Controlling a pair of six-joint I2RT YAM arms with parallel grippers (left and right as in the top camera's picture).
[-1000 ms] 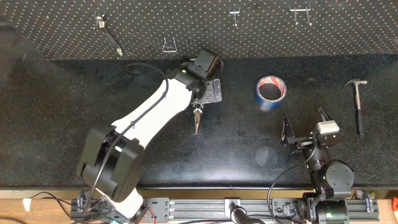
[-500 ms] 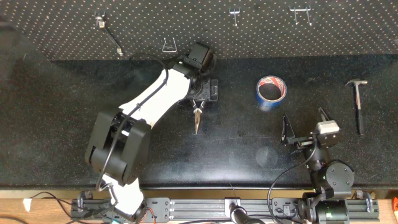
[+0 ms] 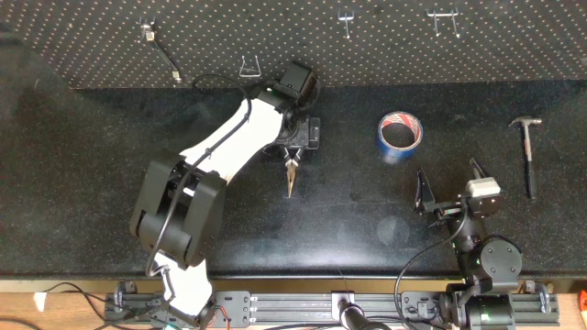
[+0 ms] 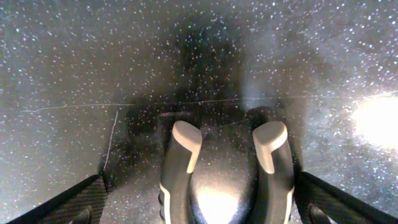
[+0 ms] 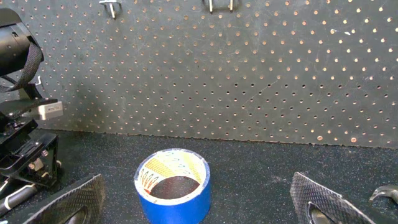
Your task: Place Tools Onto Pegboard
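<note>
The left gripper [image 4: 199, 180] was spread wide over the pliers [image 3: 291, 177] on the black table [image 3: 92, 183]. It had one finger on each side of the two handles and was not squeezing them. The right gripper [image 3: 448, 186] was open and empty, near the blue tape roll [image 3: 400, 134]. The hammer [image 3: 527, 156] lay to the right of it.

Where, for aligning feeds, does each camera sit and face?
Top: overhead, facing down on the black speckled worktop; left arm and right arm show.
Left wrist: on the left arm, facing down at pale-tipped pliers handles between its open left hand.
Right wrist: on the right arm, facing the perforated black pegboard; right hand open.
Shared: top and right wrist show the blue tape roll.
</note>
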